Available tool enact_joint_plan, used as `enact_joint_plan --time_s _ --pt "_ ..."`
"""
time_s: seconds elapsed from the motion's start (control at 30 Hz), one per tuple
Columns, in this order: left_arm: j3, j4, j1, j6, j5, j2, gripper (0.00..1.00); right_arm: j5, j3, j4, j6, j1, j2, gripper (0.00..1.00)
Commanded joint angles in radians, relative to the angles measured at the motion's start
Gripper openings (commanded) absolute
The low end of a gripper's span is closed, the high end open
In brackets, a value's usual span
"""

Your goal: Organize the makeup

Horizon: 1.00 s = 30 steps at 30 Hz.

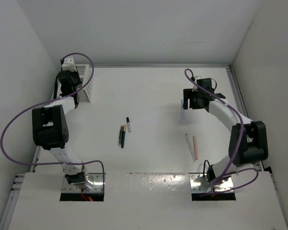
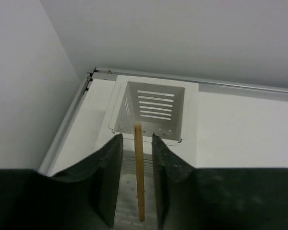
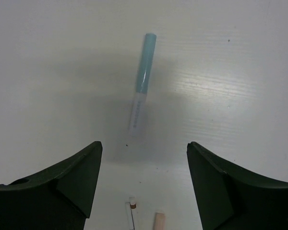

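Two pincers, two different situations. The left pincer (image 2: pixel 137 139) hangs over the white slatted box (image 2: pixel 156 103), which sits way out at 10 o'clock on the table (image 1: pixel 153 91). Its jaws are slightly apart, with the tan stick (image 2: pixel 139 177) standing almost upright between them. There's a sliver of gap on each side, so nothing's actually pinching it. The stick's lower end is down over the box's near compartment, but you can't tell if it touches bottom. The right pincer (image 3: pixel 143 146) is over at 2 o'clock, jaws spread wide and holding nothing, and the light blue tube (image 3: pixel 141 84) lies flat on the table just past its tips. Mid-table, a dark stick (image 1: pixel 120 136) and a gold-ended stick (image 1: pixel 124 136) lie side by side, with the black-and-white tube (image 1: pixel 128 124) just off at their 1 o'clock. Down at 4 o'clock, the pink stick (image 1: pixel 195 147) and the thin clear stick (image 1: pixel 188 143) lie close together.
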State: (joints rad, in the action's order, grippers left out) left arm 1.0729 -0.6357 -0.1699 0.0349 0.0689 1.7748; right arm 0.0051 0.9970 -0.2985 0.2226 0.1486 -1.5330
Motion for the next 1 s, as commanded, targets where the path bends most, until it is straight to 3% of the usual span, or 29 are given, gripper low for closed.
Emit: enact_joint_plan --time_s 0.0,0.07,0.23,0.4,0.5,0.67,0.73,0.77,0.87,0.97 --pt "-0.001 -0.026 -0.009 0.017 -0.029 -0.002 0.39 0.03 0.077 -0.115 0.044 0.022 -0.064 0.72" --pt "-0.001 0.001 -0.01 0.026 -0.029 -0.011 0.51 0.044 0.095 -0.165 0.046 0.037 -0.11 0.69" --pt "0.067 0.135 -0.019 0.017 -0.047 -0.043 0.6 0.045 0.107 -0.142 0.075 0.043 -0.208 0.58" --pt "0.131 0.28 -0.019 -0.001 -0.058 -0.112 0.66 0.01 0.192 -0.145 0.061 0.042 -0.332 0.55" --pt "0.18 0.413 -0.019 0.0 -0.105 -0.149 0.67 0.015 0.293 -0.186 0.054 0.04 -0.43 0.46" --pt "0.177 0.488 0.022 -0.058 -0.118 -0.219 0.69 0.016 0.341 -0.234 0.064 0.039 -0.496 0.32" --pt "0.142 0.488 0.041 -0.101 -0.118 -0.251 0.69 0.015 0.358 -0.249 0.055 0.04 -0.513 0.17" --pt "0.125 0.488 0.061 -0.116 -0.129 -0.294 0.67 0.018 0.361 -0.252 0.052 0.04 -0.516 0.01" --pt "0.035 0.441 0.127 -0.183 -0.15 -0.389 0.65 0.009 0.351 -0.248 0.021 0.037 -0.494 0.0" --pt "-0.049 0.39 0.184 -0.228 -0.318 -0.514 0.67 -0.078 0.295 -0.133 -0.063 0.048 -0.37 0.0"
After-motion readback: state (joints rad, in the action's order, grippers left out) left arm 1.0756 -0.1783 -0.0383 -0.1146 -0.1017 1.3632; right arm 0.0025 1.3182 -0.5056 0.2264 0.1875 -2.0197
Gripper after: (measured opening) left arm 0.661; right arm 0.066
